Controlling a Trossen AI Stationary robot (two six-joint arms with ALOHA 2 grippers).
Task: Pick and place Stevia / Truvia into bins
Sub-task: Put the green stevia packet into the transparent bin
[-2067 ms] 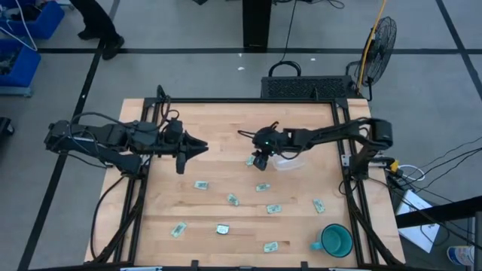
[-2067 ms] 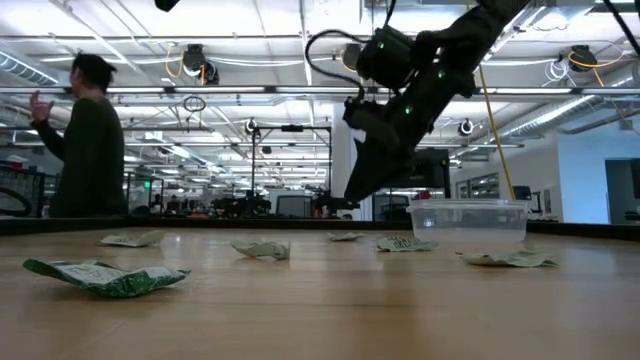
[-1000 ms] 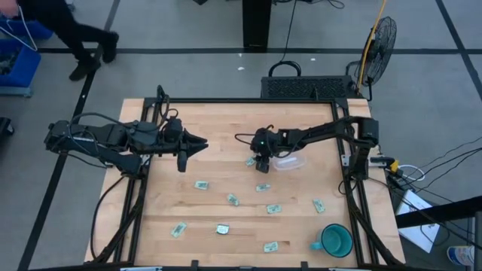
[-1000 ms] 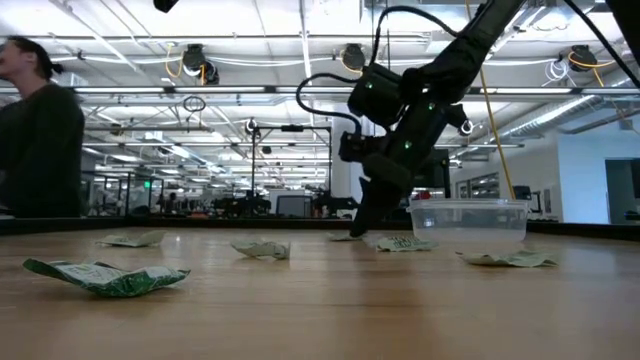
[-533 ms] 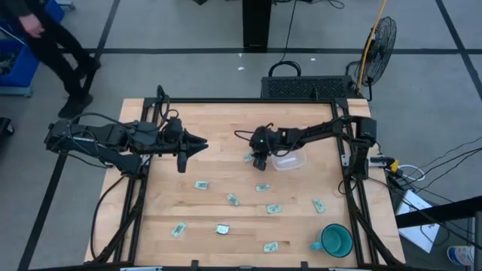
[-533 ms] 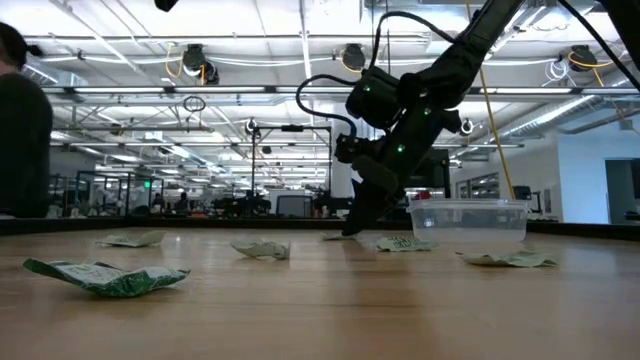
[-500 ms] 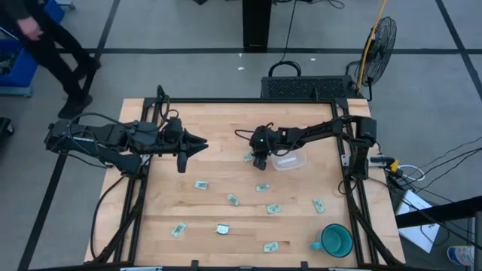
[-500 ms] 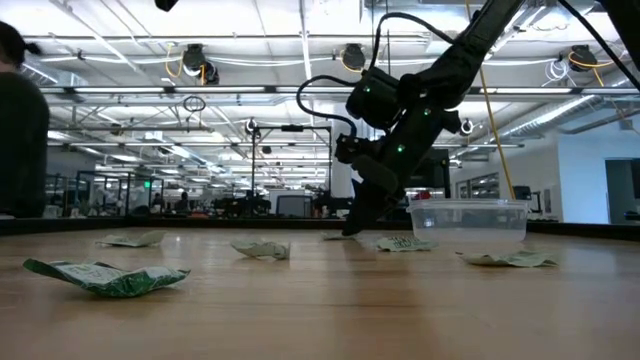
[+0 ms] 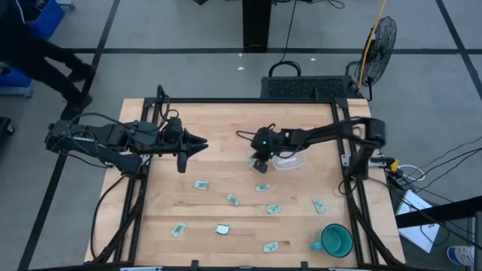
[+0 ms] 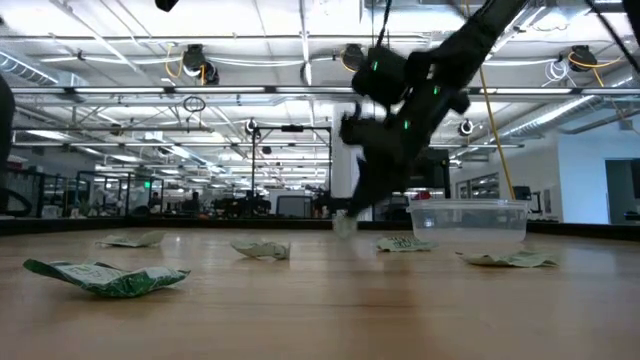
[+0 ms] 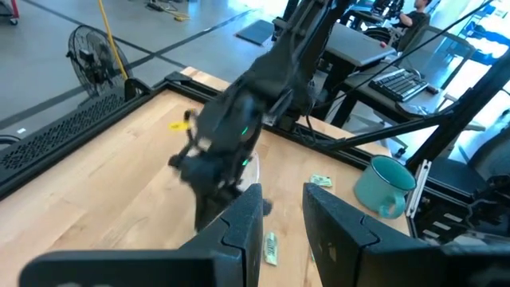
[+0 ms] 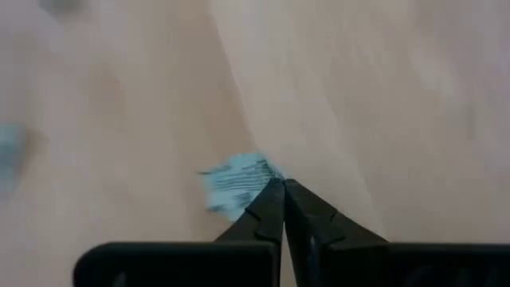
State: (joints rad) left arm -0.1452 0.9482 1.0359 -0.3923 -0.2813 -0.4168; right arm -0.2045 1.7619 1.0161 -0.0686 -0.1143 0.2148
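Note:
Several pale green Stevia sachets lie flat over the near half of the table, among them one [image 9: 201, 184] and another [image 9: 273, 208]. The clear plastic bin [image 9: 290, 160] [image 10: 467, 218] stands on its base near the table's middle right. My right gripper [image 9: 260, 162] [image 10: 347, 212] hangs just left of the bin, shut on one sachet [image 10: 345, 226]. My left gripper [image 9: 202, 146] waits open at the table's left, level, pointing right [image 11: 280, 215]. My right gripper pinches one sachet between its two fingertips [image 12: 269, 199], on the sachet's edge [image 12: 253, 180]. The fingers come from above, pointing down. The sachet hangs below the fingertips, lifted just clear of the table [image 10: 345, 228].
A teal mug [image 9: 335, 239] stands at the near right corner. More sachets lie near the front edge [image 9: 178, 229] [image 9: 271, 246] and one crumpled close to the low camera [image 10: 105, 275]. A person walks on the floor beyond the far left corner [image 9: 45, 53].
My right gripper went down onto the sachet left of the bin, took hold of it, and has now risen, drawing the sachet up off the table. The person has walked away to the left.

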